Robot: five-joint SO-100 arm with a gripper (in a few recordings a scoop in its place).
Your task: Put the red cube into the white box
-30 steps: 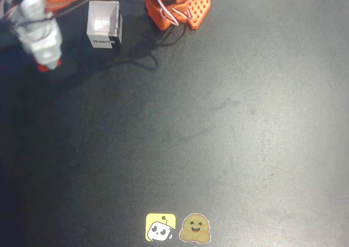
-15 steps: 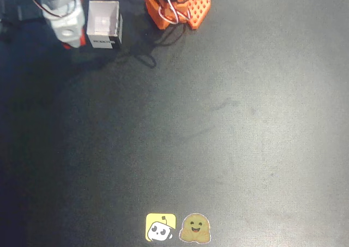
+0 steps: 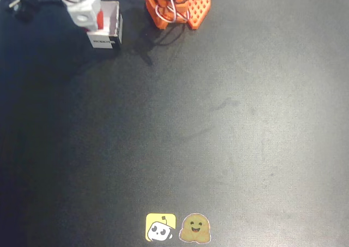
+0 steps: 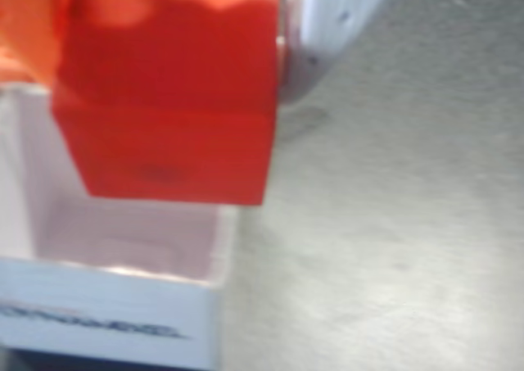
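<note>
Carrying the red cube (image 4: 168, 101) over the white box (image 3: 112, 26) — transport step, release not yet made. Jaws of the gripper (image 3: 90, 19) clamped on the cube, held off the table above the box's left wall in the overhead view. Seen from the wrist, cube hanging above the open cavity, overlapping its far side. Next, probably — centre over the opening, lower slightly, then part the jaws.

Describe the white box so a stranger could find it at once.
In the overhead view, start at the orange arm base at the table's top edge and look left. The white box stands there open-topped, the pincer holding the red cube over it. Its dark label strip on the near wall sets it apart.
</note>
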